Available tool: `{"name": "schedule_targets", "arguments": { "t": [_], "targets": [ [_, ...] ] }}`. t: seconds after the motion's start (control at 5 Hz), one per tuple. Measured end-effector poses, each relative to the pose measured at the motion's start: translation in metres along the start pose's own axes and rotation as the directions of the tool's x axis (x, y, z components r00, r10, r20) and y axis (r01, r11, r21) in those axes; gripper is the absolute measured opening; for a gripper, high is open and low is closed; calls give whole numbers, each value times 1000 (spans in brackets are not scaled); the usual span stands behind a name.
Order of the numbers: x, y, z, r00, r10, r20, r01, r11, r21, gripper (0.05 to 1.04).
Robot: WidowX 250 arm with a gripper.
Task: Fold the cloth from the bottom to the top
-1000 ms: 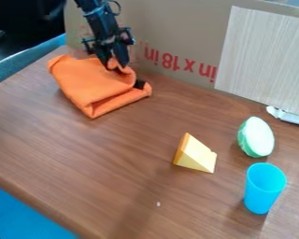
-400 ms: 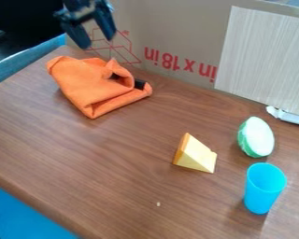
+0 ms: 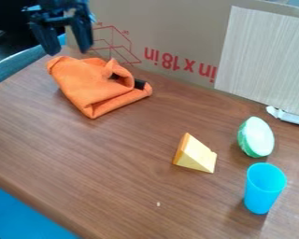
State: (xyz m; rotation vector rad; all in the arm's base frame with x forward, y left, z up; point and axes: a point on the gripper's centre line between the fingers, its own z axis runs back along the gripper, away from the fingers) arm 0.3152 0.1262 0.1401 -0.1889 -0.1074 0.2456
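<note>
Cloth [image 3: 93,88], orange and folded over on itself, lies on the table [image 3: 114,158] just below the hand [image 3: 70,52], which is spread wide and grips nothing, the fold apparently mostly made, with only a raised, rumpled flap [image 3: 118,70] perhaps left to flatten.

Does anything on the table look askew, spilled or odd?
The orange cloth is folded unevenly, puckered into a raised loop, with something black poking out at its right. A tiny pale speck, too small to identify, lies on the table. No spill shows.
</note>
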Motion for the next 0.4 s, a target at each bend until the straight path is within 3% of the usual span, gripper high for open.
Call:
{"name": "schedule_targets", "arguments": {
  "t": [0.2,0.4],
  "targets": [
    [-39,11,-18,991,28,-133,-8,989,145,1000],
    [-40,13,-17,992,36,-125,-17,989,147,1000]
  ]
}}
